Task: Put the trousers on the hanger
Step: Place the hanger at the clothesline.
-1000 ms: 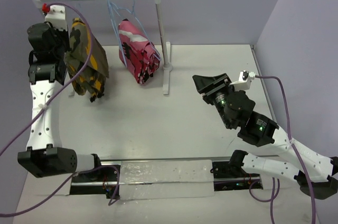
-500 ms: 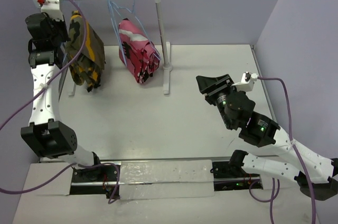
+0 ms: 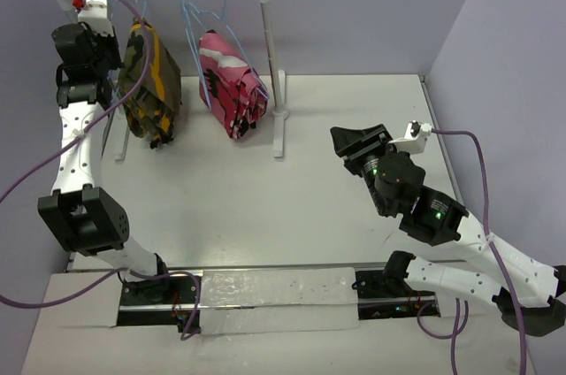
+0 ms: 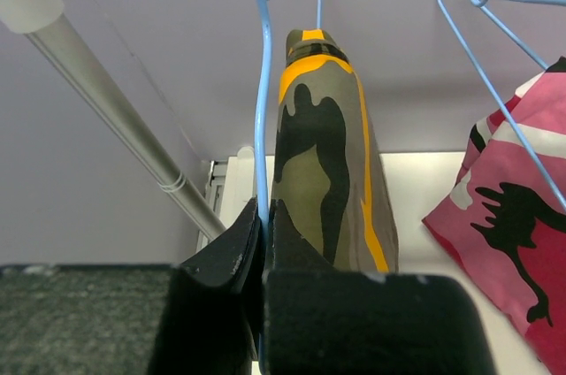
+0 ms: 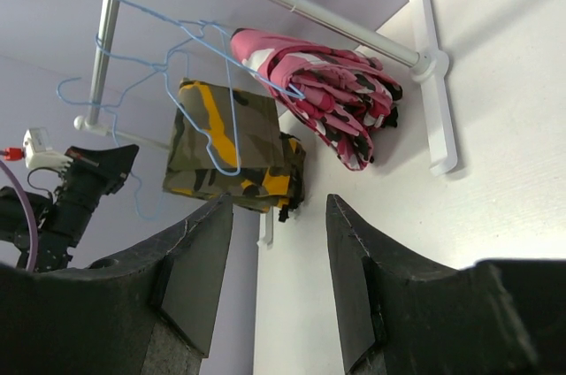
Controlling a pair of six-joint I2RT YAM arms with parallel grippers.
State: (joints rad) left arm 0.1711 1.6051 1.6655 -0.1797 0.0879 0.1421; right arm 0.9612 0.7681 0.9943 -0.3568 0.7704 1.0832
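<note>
Lilac wall [image 4: 424,57], left tool [image 4: 263,216] pinched on hanger [image 4: 261,83], trousers [image 4: 323,172] hiding its lower wire, right tool [image 5: 279,207] spread, empty.

Olive camouflage trousers [image 3: 152,83] — black and orange patches — hang folded over the light-blue wire hanger [image 4: 260,83].

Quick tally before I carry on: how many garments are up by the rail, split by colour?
Olive-green camouflage trousers: 1
Pink camouflage garment: 1
Total: 2
</note>
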